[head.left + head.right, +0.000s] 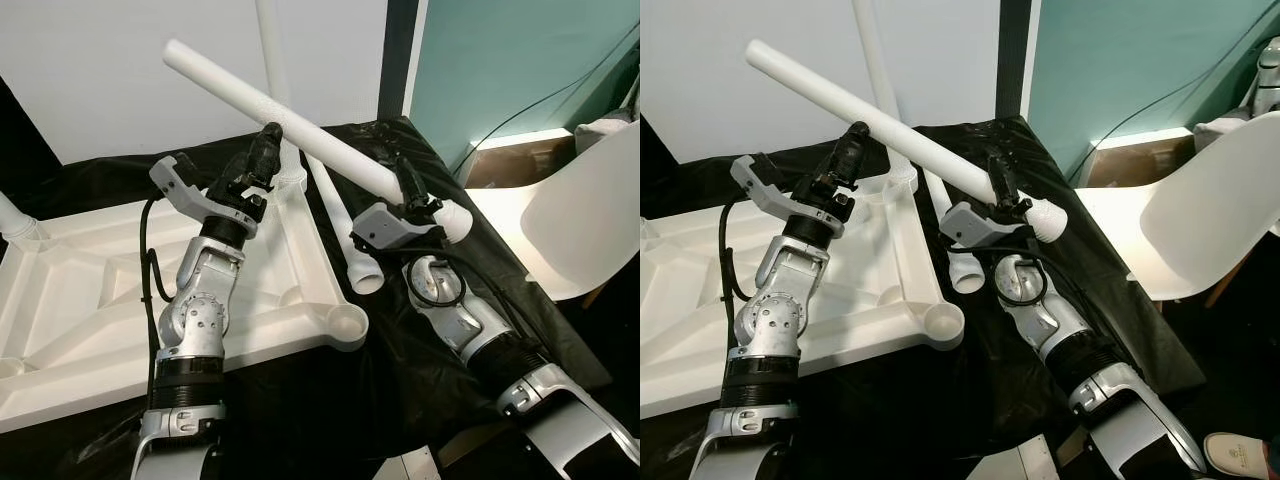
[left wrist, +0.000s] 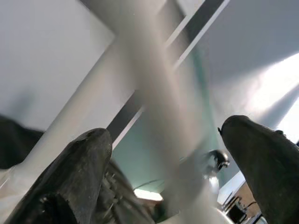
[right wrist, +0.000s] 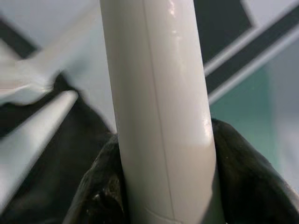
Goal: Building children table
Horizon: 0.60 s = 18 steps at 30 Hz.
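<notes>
White table leg [image 1: 290, 124] held slanted above upturned tabletop [image 1: 290, 260], right end effector [image 1: 410, 190] pinching its lower end, left end effector [image 1: 262, 150] spread, reaching beside it. Probably leg-fitting step; next, lowering threaded end into corner socket [image 1: 346, 323].

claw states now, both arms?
Left claw: open, fingers either side of the white table leg, not clamped.
Right claw: shut on the table leg near its socket end.

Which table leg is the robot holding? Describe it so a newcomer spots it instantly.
Above the upturned white plastic tabletop on the black cloth, a long white plastic tube leg slants through the air. Unlike the white leg lying flat, the right gripper clamps its lower end.
</notes>
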Motion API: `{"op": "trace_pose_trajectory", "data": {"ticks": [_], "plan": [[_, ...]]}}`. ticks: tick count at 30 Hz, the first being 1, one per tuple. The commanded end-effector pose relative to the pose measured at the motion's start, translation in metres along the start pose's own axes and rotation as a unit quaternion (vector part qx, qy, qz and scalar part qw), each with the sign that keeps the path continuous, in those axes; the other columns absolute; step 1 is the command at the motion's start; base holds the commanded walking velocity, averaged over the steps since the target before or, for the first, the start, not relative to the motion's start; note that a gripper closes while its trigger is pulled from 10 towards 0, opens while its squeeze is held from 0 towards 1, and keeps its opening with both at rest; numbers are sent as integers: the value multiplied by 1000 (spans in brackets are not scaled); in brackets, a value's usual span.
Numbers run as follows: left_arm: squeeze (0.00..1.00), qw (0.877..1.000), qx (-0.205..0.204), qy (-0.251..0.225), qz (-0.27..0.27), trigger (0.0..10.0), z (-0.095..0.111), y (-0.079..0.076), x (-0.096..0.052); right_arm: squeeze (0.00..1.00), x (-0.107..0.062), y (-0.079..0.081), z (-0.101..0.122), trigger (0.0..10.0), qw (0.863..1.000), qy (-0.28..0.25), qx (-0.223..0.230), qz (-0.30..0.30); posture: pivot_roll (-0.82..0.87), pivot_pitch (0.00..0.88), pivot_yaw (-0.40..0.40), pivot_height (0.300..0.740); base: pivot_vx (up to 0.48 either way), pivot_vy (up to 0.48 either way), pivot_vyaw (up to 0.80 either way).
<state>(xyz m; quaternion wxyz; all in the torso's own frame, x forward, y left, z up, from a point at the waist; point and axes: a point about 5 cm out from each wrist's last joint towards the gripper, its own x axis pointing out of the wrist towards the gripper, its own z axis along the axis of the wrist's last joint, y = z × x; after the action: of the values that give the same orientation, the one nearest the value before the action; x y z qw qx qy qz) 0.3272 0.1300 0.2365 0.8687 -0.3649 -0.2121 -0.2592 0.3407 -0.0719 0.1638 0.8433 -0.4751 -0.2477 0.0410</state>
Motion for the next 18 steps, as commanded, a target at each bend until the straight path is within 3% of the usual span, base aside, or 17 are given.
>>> {"op": "trace_pose_trajectory", "data": {"ticks": [1,11,18], "plan": [[0,998,15,-11,-60,10000,4,-11,4,0,1,4,5,10000,1000,-13,2,9,-65,0,45,740,0,0,0],[0,997,4,-21,-72,10000,8,-10,1,0,3,6,5,10000,1000,-12,2,6,-58,0,46,740,0,0,0],[0,999,24,-2,-48,10000,1,-7,5,0,-5,13,22,10000,996,-84,-2,20,-64,0,49,740,0,0,0]]}}
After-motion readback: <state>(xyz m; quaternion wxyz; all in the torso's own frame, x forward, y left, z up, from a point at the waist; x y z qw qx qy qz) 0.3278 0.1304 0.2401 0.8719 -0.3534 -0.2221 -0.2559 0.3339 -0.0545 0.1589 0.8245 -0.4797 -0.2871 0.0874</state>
